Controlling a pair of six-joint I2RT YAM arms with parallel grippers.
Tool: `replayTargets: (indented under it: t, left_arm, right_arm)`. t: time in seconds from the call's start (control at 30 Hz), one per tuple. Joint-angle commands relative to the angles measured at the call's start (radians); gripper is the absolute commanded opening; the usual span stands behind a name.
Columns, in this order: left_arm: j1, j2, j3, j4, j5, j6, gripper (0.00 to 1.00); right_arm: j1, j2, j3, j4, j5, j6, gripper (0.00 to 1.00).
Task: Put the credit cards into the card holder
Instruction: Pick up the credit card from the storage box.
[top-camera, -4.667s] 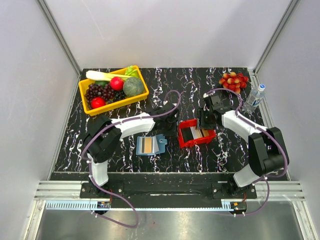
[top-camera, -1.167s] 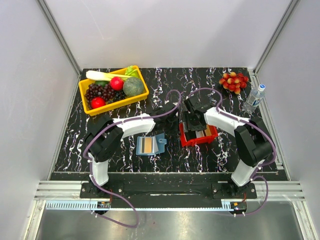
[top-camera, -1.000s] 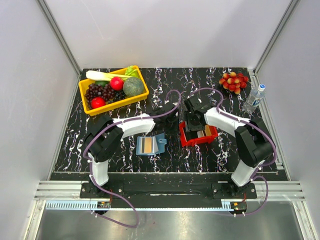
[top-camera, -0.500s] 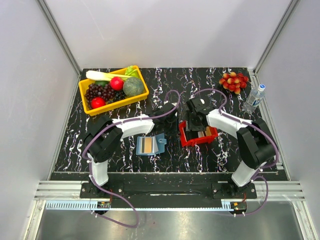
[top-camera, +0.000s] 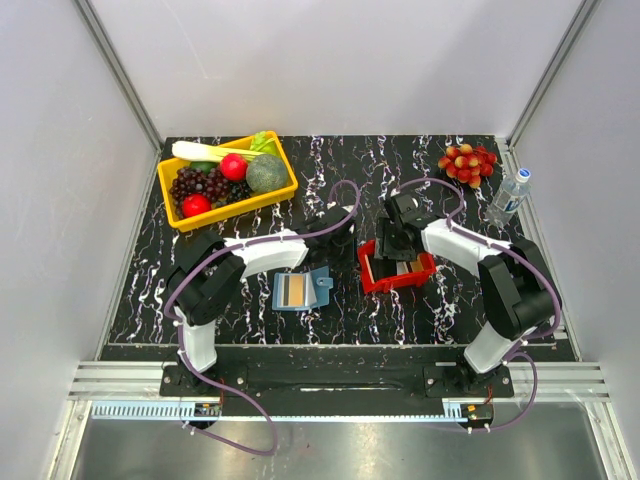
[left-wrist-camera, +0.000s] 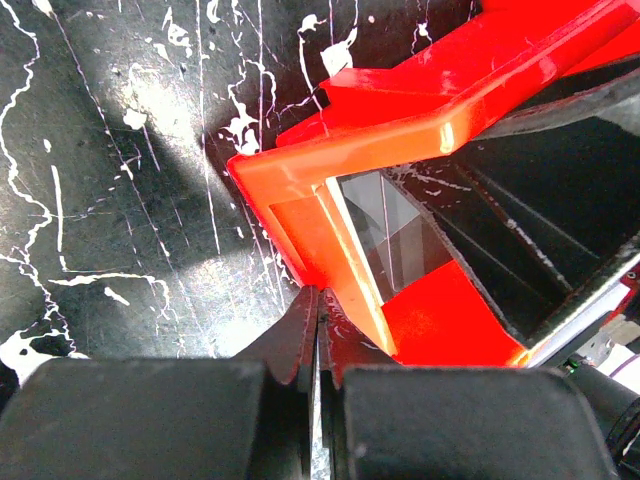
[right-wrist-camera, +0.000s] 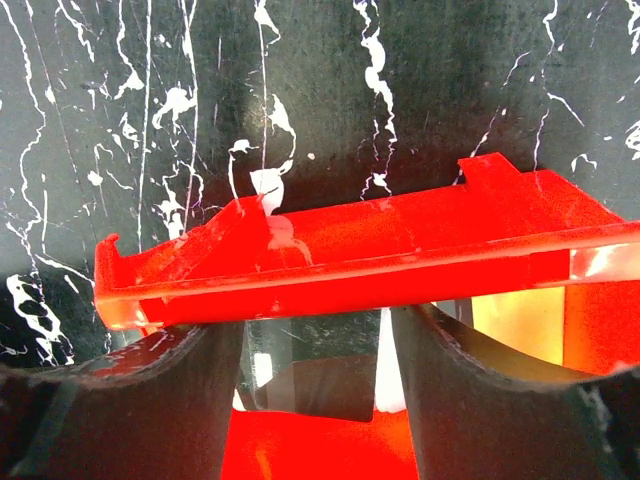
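The steel-blue card holder (top-camera: 300, 291) lies open on the black marbled table, a tan card (top-camera: 292, 289) in its pocket. To its right sits a red tray (top-camera: 412, 276). My left gripper (left-wrist-camera: 318, 296) is shut, its tips pressed against the red tray's (left-wrist-camera: 400, 130) outer wall near a corner. My right gripper (right-wrist-camera: 315, 350) reaches into the tray behind the rim (right-wrist-camera: 350, 262) and stands open. Its fingers straddle an upright dark grey card (right-wrist-camera: 325, 375), with a white card's edge (right-wrist-camera: 386, 360) and a tan card (right-wrist-camera: 515, 325) beside it.
A yellow bin (top-camera: 238, 207) of fruit and vegetables stands at the back left. A bunch of red berries (top-camera: 467, 161) and a water bottle (top-camera: 509, 196) are at the back right. Both arms meet at the tray mid-table.
My right gripper has shifted a little to the left over the red tray. The left arm and the card holder have stayed put.
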Motion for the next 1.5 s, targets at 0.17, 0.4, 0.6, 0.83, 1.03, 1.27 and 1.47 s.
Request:
replayTargets:
  t: [0.17, 0.4, 0.6, 0.83, 1.03, 1.27, 1.47]
  left_arm:
    - [-0.007, -0.026, -0.012, 0.042, 0.032, -0.004, 0.0]
    - [-0.005, -0.025, -0.01, 0.047, 0.037, -0.004, 0.0]
    - [-0.007, -0.022, -0.006, 0.044, 0.032, -0.004, 0.0]
    - [-0.001, -0.024, -0.006, 0.04, 0.032, 0.001, 0.0]
    - [0.002, -0.025, -0.006, 0.04, 0.034, 0.002, 0.0]
    - [0.004, -0.029, -0.006, 0.042, 0.034, 0.004, 0.0]
    - [0.005, -0.029, -0.009, 0.042, 0.031, 0.001, 0.0]
  right_arm:
    - [-0.025, 0.091, -0.098, -0.002, -0.069, 0.049, 0.41]
    - [-0.025, 0.014, -0.091, 0.007, -0.109, 0.031, 0.22]
    - [-0.025, -0.061, -0.085, 0.012, -0.149, 0.02, 0.06]
    - [-0.025, -0.075, -0.089, 0.027, -0.177, 0.017, 0.0]
    - [-0.025, -0.133, -0.111, 0.072, -0.218, 0.02, 0.0]
    - [-0.025, -0.172, -0.109, 0.069, -0.194, 0.008, 0.35]
    - [-0.013, -0.112, -0.074, 0.02, -0.189, -0.04, 0.57]
